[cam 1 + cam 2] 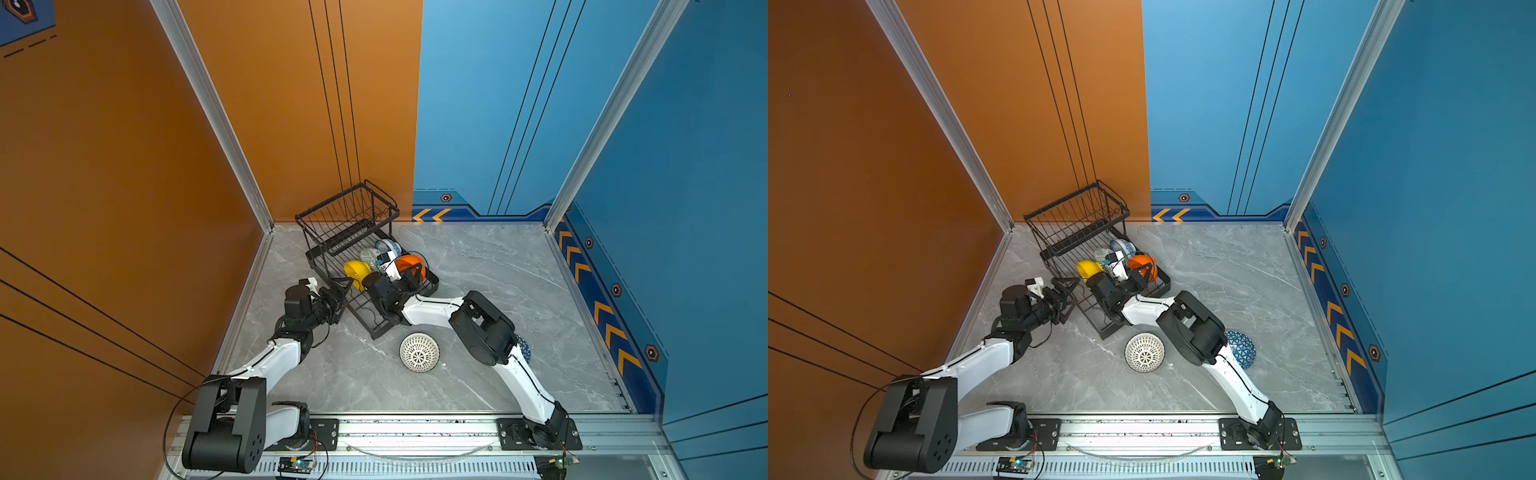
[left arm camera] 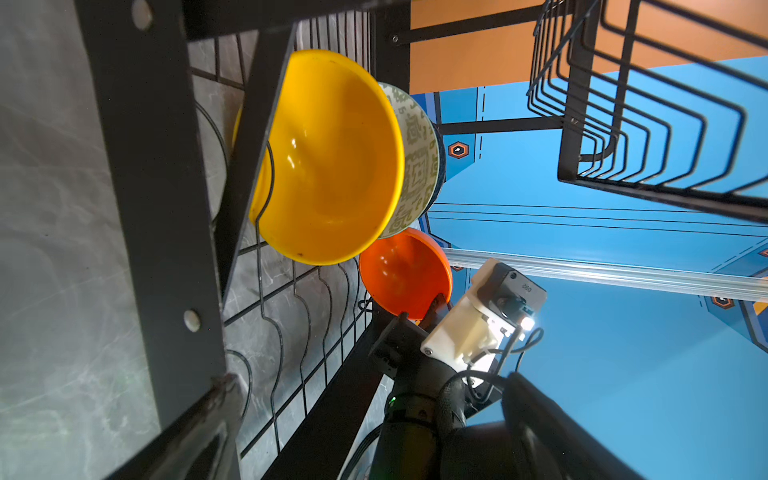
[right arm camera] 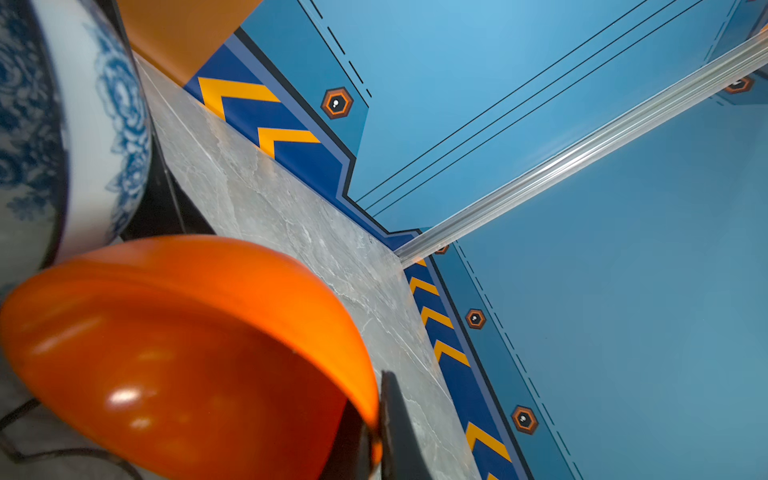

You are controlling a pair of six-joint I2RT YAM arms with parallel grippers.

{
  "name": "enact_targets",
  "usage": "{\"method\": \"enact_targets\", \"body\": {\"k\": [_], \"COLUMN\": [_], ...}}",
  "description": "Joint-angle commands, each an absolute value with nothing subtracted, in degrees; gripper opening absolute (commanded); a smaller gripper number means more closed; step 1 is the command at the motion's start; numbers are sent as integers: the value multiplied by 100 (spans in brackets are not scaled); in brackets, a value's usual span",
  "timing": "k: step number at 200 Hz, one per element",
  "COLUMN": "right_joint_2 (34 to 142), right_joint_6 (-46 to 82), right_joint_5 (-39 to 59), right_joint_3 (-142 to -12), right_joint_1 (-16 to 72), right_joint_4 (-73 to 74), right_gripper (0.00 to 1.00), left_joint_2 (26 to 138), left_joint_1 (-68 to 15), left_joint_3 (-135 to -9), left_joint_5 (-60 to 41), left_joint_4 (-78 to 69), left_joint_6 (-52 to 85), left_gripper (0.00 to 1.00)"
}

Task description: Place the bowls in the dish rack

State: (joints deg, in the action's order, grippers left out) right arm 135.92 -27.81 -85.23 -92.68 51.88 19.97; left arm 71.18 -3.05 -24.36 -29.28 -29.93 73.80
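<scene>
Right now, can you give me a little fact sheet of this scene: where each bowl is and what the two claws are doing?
rack: black wire dish rack, far left of the table
standing in rack: yellow bowl, pale green bowl, floral bowl
right gripper: shut on the orange bowl by its rim, at the rack tray
left gripper: open, empty, at the rack's side
on table: white lattice bowl; blue triangle bowl, partly hidden

Dish rack (image 1: 1077, 226) rear-left on table (image 1: 1225, 270); four bowls (image 1: 1089, 269) in it; two bowls (image 1: 1144, 352) on table before it.
</scene>
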Motion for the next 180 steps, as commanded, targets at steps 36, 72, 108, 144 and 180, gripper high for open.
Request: {"method": "enact_targets", "body": {"k": [36,72,108,144,180], "right_joint_2": [15100,14847,14721,14816,14913], "right_joint_6": [-8729,-8704,-9044,-9604,-9918], "right_joint_5": [-9276,-9332,-9486,-9757,-9979], "right_joint_3": [-10109,-9995,-10242,-10786,-10937], "right_joint_1": [5141,5156,5194,5255,5281], "right_joint_4": [8121,8122,8124,8125,8131], "right_gripper": [0,0,0,1,2], "left_joint_2": [7315,7326,7297,7205,7139], "left_joint_1": [-307,-350,-411,-491,-527], "left_joint_3": [-2583,-2576,-2597,-2585,-2547], "left_joint_5": [-3118,-3098,-3059,-3016,-3015], "left_joint_4": [-3182,-3190,-3190,-3190,-3188], "left_joint_6": [7326,7318,7330,7356,7365], "left_gripper": [98,98,98,98,98]}}
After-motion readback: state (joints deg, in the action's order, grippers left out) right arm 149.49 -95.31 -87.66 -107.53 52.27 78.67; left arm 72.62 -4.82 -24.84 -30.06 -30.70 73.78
